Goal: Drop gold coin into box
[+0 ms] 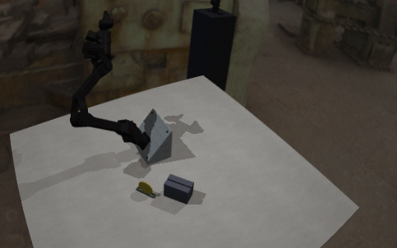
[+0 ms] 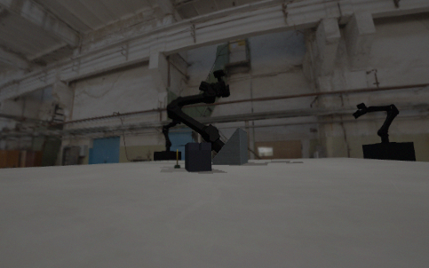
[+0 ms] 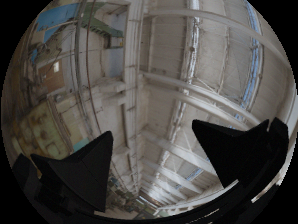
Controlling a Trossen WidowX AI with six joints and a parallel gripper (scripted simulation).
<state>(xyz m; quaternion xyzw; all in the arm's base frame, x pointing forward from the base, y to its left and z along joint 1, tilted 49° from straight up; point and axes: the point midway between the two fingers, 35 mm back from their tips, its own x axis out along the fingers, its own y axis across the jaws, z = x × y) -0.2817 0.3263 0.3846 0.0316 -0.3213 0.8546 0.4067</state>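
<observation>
Coin (image 1: 144, 186), thin and gold, stands upright in its dark-green holder (image 1: 147, 191).

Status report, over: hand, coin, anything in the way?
Hand open, raised high, pointing at ceiling. Coin upright in holder beside box. Grey wedge stands behind them.

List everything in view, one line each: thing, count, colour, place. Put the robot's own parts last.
coin: one, gold, on edge in its holder, left of the box in the top view.
holder: one, dark green, on the table under the coin.
box: one, grey, closed, beside the holder.
wedge mount: one, grey, mid-table, carrying the arm's base.
table: one, white.
pedestals: at least two, dark, beyond the table edges.
arm: one, black, raised.
tool: one, black, open, pointing up at the ceiling, holding nothing.
</observation>
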